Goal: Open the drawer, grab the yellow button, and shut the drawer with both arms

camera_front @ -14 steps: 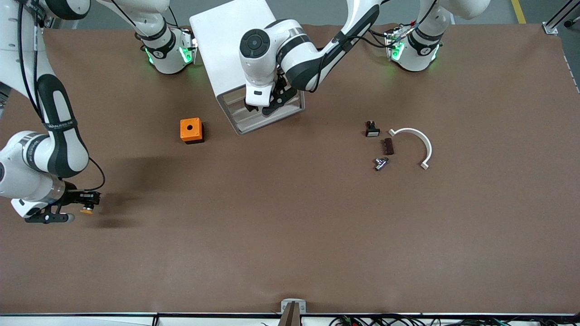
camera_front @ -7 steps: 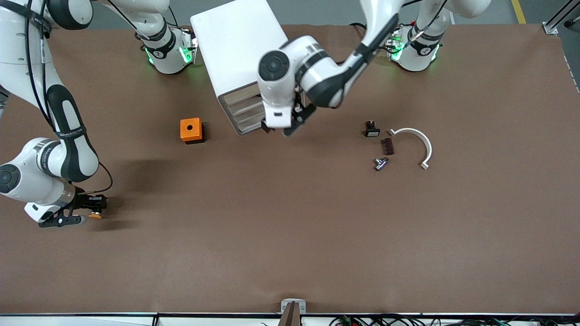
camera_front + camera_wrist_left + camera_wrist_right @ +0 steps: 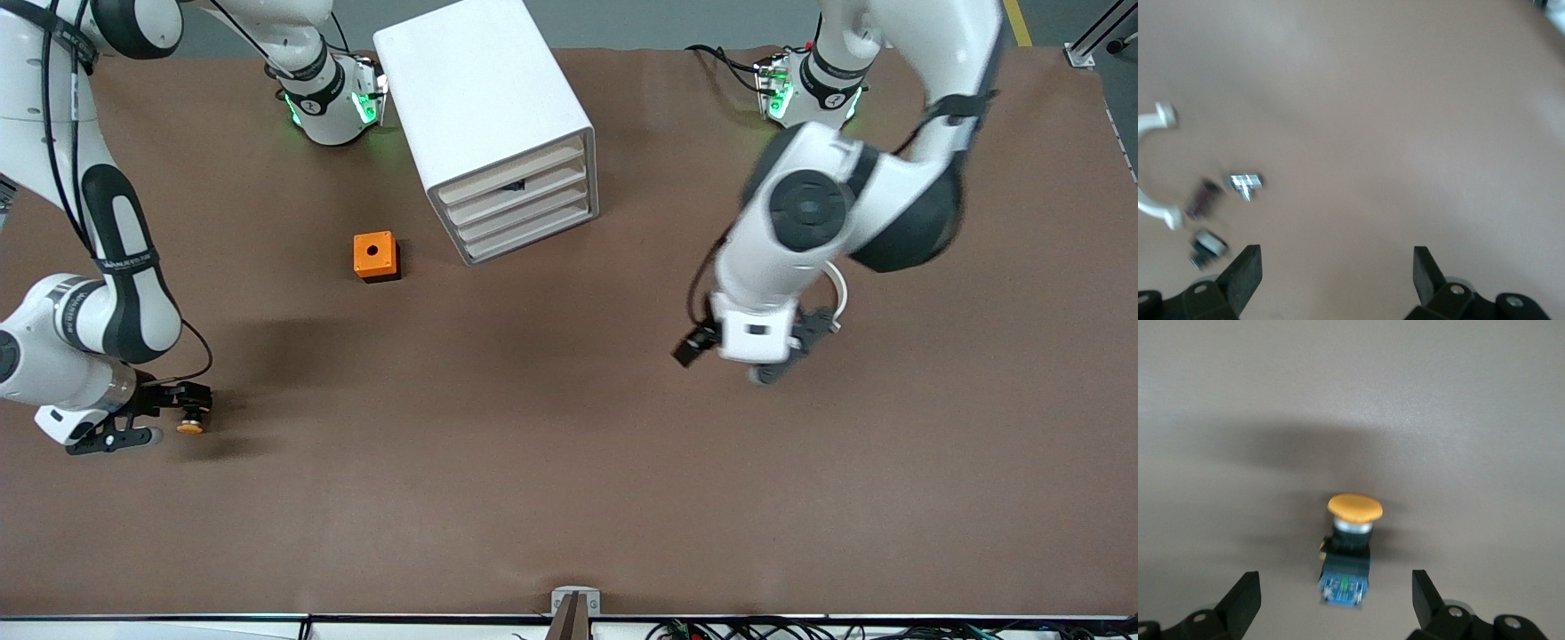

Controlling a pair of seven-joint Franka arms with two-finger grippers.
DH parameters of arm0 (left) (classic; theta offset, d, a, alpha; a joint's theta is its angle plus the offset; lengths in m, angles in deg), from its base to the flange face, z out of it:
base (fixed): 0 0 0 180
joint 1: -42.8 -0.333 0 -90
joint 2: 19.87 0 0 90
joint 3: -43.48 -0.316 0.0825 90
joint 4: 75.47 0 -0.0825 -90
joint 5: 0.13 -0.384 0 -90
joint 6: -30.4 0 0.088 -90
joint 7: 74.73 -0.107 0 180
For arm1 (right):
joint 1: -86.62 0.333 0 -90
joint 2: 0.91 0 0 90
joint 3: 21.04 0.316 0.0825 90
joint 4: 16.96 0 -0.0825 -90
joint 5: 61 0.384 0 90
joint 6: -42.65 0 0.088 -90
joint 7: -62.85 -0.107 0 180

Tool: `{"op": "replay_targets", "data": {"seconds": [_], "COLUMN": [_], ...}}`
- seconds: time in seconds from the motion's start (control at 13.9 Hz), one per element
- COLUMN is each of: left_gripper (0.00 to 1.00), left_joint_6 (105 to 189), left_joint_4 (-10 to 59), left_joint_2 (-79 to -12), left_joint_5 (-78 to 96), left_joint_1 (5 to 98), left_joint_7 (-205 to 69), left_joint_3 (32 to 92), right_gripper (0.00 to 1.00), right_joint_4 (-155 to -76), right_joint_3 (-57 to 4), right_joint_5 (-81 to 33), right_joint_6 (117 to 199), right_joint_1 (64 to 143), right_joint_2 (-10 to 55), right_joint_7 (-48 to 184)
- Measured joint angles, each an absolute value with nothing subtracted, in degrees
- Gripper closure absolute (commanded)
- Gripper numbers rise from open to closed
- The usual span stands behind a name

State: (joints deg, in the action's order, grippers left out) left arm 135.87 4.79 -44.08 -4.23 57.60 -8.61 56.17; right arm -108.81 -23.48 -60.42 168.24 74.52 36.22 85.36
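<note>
The right wrist view shows the button (image 3: 1349,550) lying on the brown table (image 3: 1458,400) between the spread fingers (image 3: 1241,600) of the right gripper (image 3: 1335,597), its orange cap pointing away from the camera and a blue underside toward it; neither finger touches it. In the front view the button (image 3: 188,428) appears only as an orange dot just off the right gripper (image 3: 169,413), close to the table edge at the right arm's end. The left wrist view shows the left gripper (image 3: 1335,270) with its fingers wide apart and nothing between them, over bare table, with a white curved bracket (image 3: 1151,167), a small metal fitting (image 3: 1245,183), a dark brown piece (image 3: 1201,199) and a small black piece with a white face (image 3: 1207,245) beside it. In the front view the left gripper (image 3: 756,351) hangs over these parts and hides most of them. The cabinet (image 3: 484,98) stands at the edge where the arm bases are, between the two bases; the drawer (image 3: 516,188) is pushed in flush, with a small dark object visible through its front. An orange cube (image 3: 375,255) sits beside the cabinet. The table half nearer the front camera is open surface.
</note>
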Motion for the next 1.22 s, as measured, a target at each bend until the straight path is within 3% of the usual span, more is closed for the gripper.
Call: {"op": "replay_targets", "data": {"seconds": [0.22, 0.43, 0.72, 1.22], "left_gripper": [0.0, 0.0, 0.0, 0.0], "left_joint_6": [132.4, 126.8, 122.1, 120.2], "left_joint_4": [4.4, 4.3, 5.8, 21.7], "left_joint_2": [-40.9, -37.5, -31.2, -13.1], "left_joint_5": [-4.4, -4.5, -4.4, -1.7], "left_joint_1": [50.0, 42.6, 39.1, 42.0], "left_joint_7": [-21.1, -35.5, -50.9, -68.5], "left_joint_3": [56.1, 56.1, 54.9, 46.1], "right_gripper": [0.0, 0.0, 0.0, 0.0], "right_joint_4": [-101.8, -98.1, -97.5, -97.6], "right_joint_3": [-23.3, -23.0, -22.6, -21.6], "right_joint_5": [-60.2, -60.2, -60.2, -60.3], "right_joint_6": [149.7, 138.6, 131.4, 126.9], "right_joint_1": [74.6, 75.1, 79.9, 84.8], "right_joint_2": [30.8, 25.4, 18.6, 10.6], "right_joint_7": [80.1, 73.0, 64.1, 64.1]}}
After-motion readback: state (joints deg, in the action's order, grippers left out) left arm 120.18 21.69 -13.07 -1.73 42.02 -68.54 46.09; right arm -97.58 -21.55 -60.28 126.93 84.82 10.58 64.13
